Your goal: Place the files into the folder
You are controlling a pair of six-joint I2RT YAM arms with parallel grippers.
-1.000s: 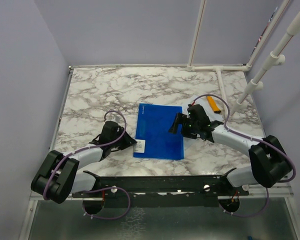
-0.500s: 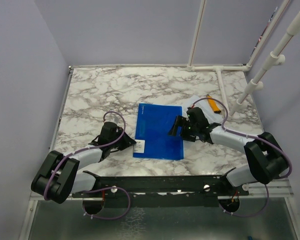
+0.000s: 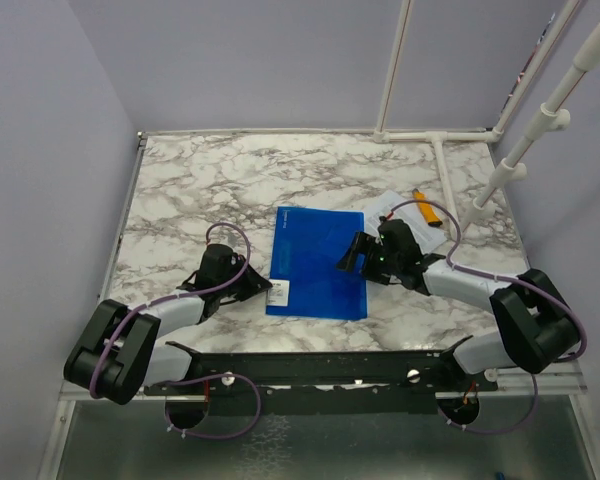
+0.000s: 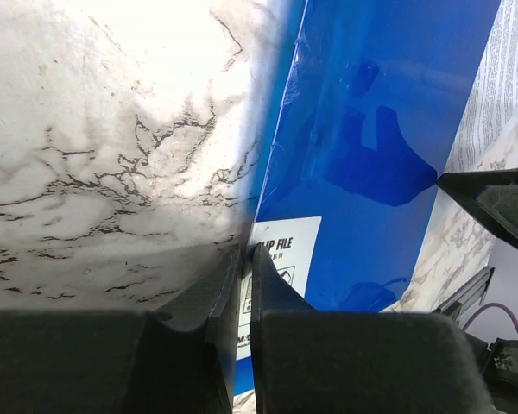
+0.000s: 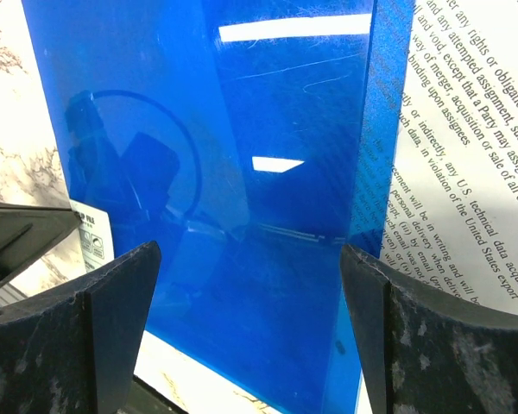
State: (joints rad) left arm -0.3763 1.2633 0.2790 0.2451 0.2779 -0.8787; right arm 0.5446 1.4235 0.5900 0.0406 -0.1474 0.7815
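- Folder (image 3: 318, 262): lies flat, white label (image 3: 279, 293) at near-left corner.
- Left gripper (image 3: 271, 288): jaws pinched together on that label corner.
- Right gripper (image 3: 353, 252): jaws spread wide, straddling folder's right edge.
- Files (image 3: 396, 209): right of folder, outside both jaws.

Found the folder (image 3: 318, 262) flat on the bench (image 3: 200, 190), a little toward 6 o'clock of its middle. Saw the files (image 3: 392, 207) on the bench against the folder's 3 o'clock edge, spreading toward 2 o'clock. Noted a short pen-like stick (image 3: 427, 208) at the files' 1 o'clock end; could not tell whether on them or just beside. Spotted a label (image 3: 280, 293) on the folder's 7 o'clock corner. Found the left tool (image 3: 263, 287) at that same corner, pinched on the folder's edge beside the label. Saw the right tool (image 3: 355, 252) spread over the folder's 3 o'clock side, near the files.
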